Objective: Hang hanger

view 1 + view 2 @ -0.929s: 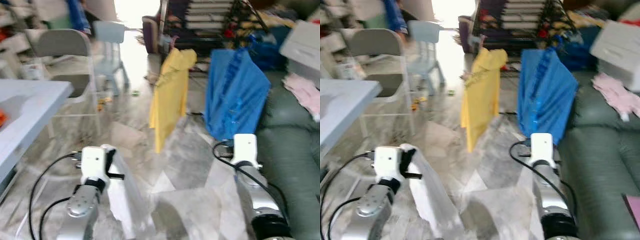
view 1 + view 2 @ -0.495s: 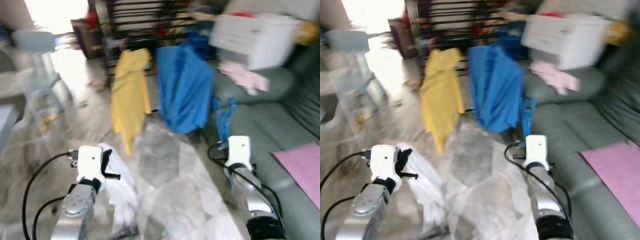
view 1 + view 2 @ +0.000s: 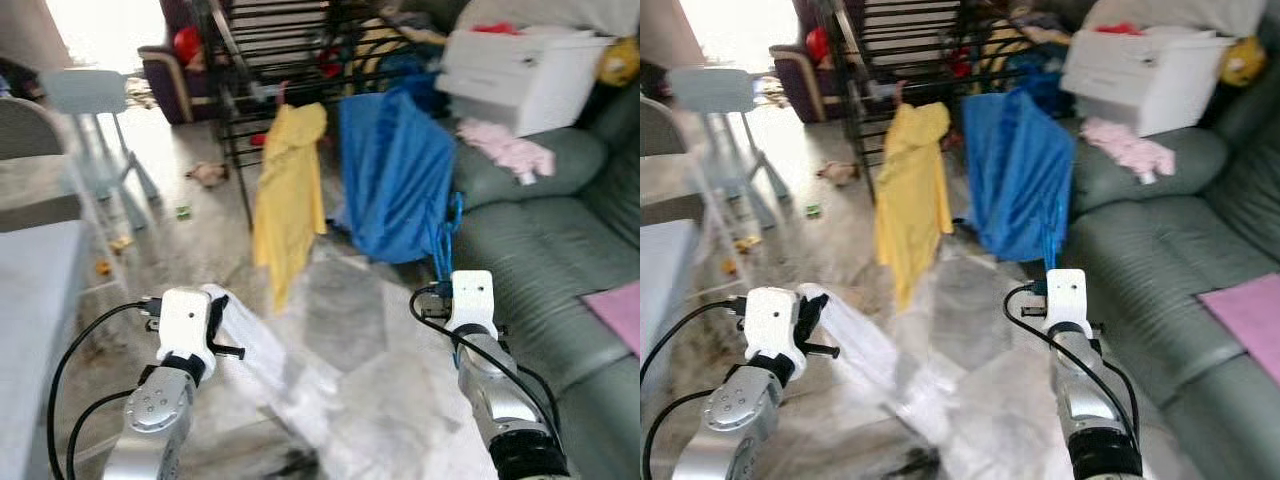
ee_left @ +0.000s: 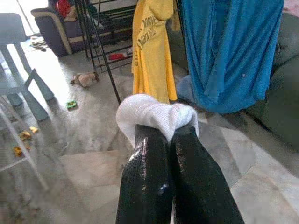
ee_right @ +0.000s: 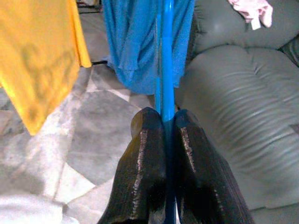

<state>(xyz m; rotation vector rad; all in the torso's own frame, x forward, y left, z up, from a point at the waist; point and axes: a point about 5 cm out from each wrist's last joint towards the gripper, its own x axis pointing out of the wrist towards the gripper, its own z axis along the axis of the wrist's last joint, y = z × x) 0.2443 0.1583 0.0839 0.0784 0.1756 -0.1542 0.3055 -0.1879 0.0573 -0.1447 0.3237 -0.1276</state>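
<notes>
Our right gripper (image 5: pixel 163 123) clenches a blue hanger (image 5: pixel 164 70) near the drying rack (image 3: pixel 290 60); our left gripper (image 4: pixel 166 133) grips white cloth (image 4: pixel 154 114).

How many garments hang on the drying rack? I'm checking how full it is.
2: a yellow shirt on the rack's left part, and a blue garment to its right, nearer the sofa. More may be hidden behind them.
</notes>
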